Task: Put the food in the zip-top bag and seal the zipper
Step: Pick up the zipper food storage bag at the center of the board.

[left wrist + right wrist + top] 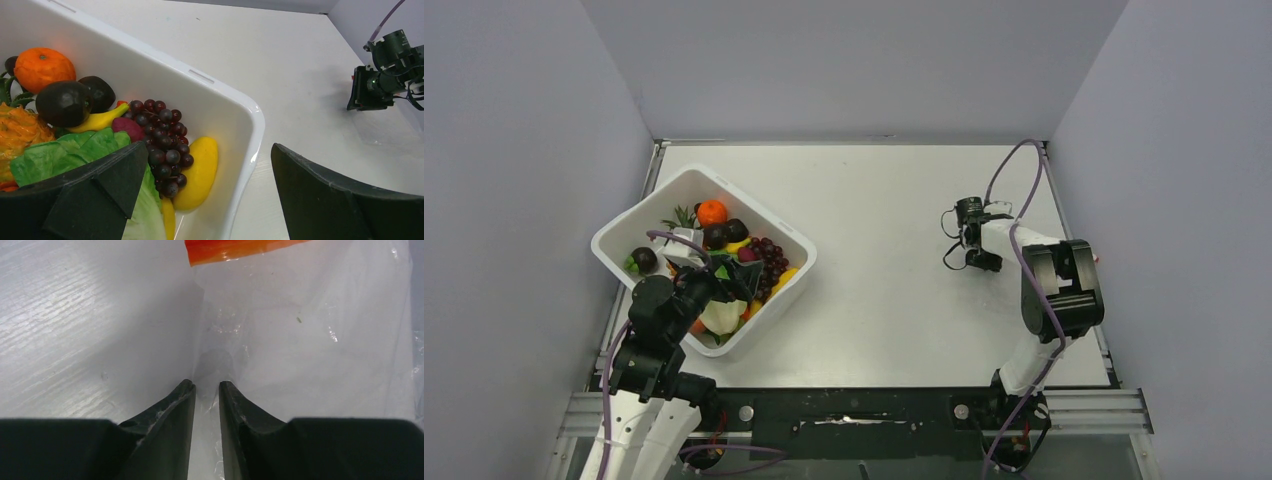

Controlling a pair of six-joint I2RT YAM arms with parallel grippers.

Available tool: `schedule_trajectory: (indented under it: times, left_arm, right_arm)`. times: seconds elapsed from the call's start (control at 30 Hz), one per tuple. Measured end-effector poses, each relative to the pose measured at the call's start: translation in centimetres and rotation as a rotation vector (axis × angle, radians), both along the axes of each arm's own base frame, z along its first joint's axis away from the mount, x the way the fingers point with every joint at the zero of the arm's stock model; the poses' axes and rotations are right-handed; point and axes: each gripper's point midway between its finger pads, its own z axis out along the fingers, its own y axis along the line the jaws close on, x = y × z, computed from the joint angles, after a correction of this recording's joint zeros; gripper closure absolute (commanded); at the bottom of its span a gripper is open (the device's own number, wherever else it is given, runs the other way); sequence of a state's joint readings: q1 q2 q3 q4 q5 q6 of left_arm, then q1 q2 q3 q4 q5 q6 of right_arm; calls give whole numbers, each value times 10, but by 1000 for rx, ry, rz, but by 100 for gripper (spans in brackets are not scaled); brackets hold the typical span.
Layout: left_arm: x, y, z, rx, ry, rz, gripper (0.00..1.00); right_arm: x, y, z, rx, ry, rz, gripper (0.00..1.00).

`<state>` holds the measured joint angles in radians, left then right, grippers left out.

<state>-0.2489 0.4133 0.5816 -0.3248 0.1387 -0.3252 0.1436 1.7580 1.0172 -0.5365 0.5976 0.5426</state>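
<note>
With the right tool (206,387) astride the edge of the zip-top bag (310,340), jaws a slit apart, well right of the white tub (754,205), close on film short of the zipper (235,249) and lift before dipping the wide-open left tool (209,150) into the tub's food (60,155).

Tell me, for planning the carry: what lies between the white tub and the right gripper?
Only bare table between the tub and the right gripper, seen in the top view.
</note>
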Motion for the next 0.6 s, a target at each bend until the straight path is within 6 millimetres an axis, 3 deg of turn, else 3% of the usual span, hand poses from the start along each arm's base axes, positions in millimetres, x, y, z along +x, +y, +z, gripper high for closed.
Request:
schedule_trajectory:
  times: [0.2, 0.43, 0.6]
  left_arm:
    - [0, -1, -2, 5, 1, -5, 3]
    - [0, -1, -2, 12, -1, -7, 3]
    - [0, -1, -3, 16, 1, -7, 4]
  right_arm:
    - [0, 0, 0, -4, 7, 8, 100]
    - [1, 8, 4, -2, 0, 42, 100]
    - [8, 28, 24, 12, -55, 117, 100]
